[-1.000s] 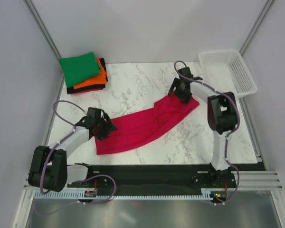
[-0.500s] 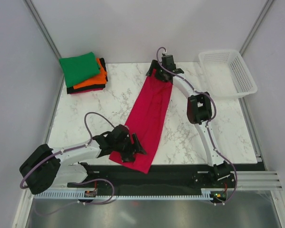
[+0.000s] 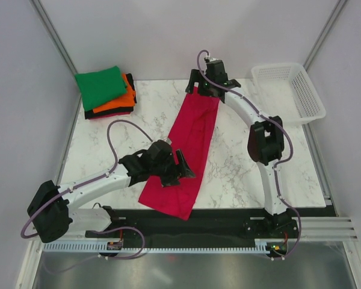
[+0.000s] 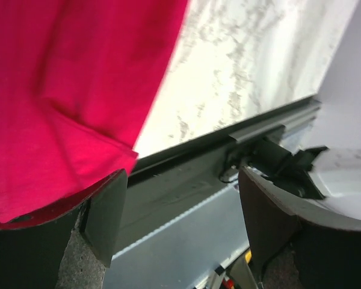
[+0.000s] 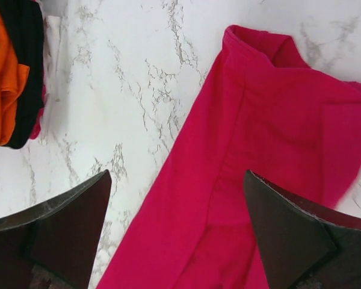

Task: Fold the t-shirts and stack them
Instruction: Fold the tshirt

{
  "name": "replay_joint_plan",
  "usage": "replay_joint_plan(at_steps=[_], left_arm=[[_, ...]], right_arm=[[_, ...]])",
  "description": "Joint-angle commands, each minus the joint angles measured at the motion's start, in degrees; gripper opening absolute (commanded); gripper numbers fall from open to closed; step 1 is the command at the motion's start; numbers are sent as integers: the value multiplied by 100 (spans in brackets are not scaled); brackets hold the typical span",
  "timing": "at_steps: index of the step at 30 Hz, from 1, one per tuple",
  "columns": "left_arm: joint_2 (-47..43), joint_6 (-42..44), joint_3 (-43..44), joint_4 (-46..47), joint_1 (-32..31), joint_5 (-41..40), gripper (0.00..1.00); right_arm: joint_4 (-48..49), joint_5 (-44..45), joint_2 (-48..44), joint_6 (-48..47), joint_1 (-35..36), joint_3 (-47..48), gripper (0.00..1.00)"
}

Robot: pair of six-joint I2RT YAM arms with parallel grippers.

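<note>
The crimson-pink t-shirt [image 3: 189, 147] lies as a long narrow strip from the far middle of the marble table to its near edge. My right gripper [image 3: 203, 90] hovers open over the shirt's far end [image 5: 277, 120], with nothing between its fingers [image 5: 72, 223]. Open as well, my left gripper [image 3: 183, 173] is above the shirt's near part [image 4: 60, 90], close to the table's front edge. Its fingers [image 4: 105, 214] are empty and the cloth lies to one side. The folded t-shirts are stacked at the far left: green [image 3: 100, 86] on top, then orange [image 3: 125, 99] and black [image 5: 27, 60].
A white lattice basket [image 3: 292, 90] stands at the far right corner. The black front rail [image 4: 186, 180] and the metal frame run along the table's near edge, just under the left gripper. Grey walls close in the left, far and right sides.
The shirt has swung from lying diagonally across the table to running front to back. The right arm reached to the far end, and the left arm moved right towards the near edge.
</note>
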Motion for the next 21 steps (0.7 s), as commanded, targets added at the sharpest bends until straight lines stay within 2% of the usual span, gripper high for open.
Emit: replay_joint_plan(at_steps=[1,5,9,13,21], left_arm=[[-83,517,-54,-538,178,-572,82],[-65,684,-194,-555,311,-660,81],[-126,720,-448,-564,320,-704,81],[-241,623,-809,-477,320,-686,81],[-232,377,-1530,95,320,-625,80]], right_arm=[[-345,498,-937,-98,52,-684,98],[-617,271,-1157,52,245,-1423,98],[-705,524,-1149,-18,439,-1898,98],[-714,639,-1061,-106,448,-2110,98],[-986,1534,-990,-510,351,-2163,98]])
